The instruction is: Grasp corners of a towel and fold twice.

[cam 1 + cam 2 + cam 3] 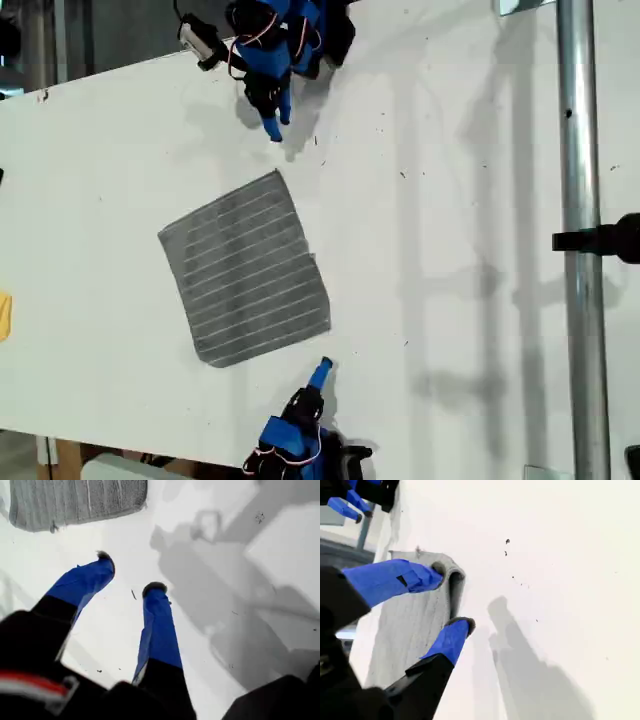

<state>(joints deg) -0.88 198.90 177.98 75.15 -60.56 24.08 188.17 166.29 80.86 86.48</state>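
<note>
Towel (pixel 245 270) flat on the white surface (pixel 450 200), roughly square, toward the exterior view's left of centre, lying between the two arms. No corner lifted or pinched yet.

My first gripper (pixel 129 572): jaws spread, nothing between them, over bare surface w/ the towel a little way ahead. In the exterior view, at the top, near the corner (pixel 278 178) pointing that way but apart from it.

My second gripper (pixel 452 600): jaws also spread, framing the towel's edge, not closed on it (touching the cloth or not: cannot tell). In the exterior view, at the bottom, just beside the near corner (pixel 325 322).

Progress, as a judgement: early approach stage. That edge looks thick and doubled in the second wrist view, w/ a small step along it in the exterior view, so possibly one fold already in; not sure. Left to do: close on corners, carry them across, release, and fold again if needed.
</note>
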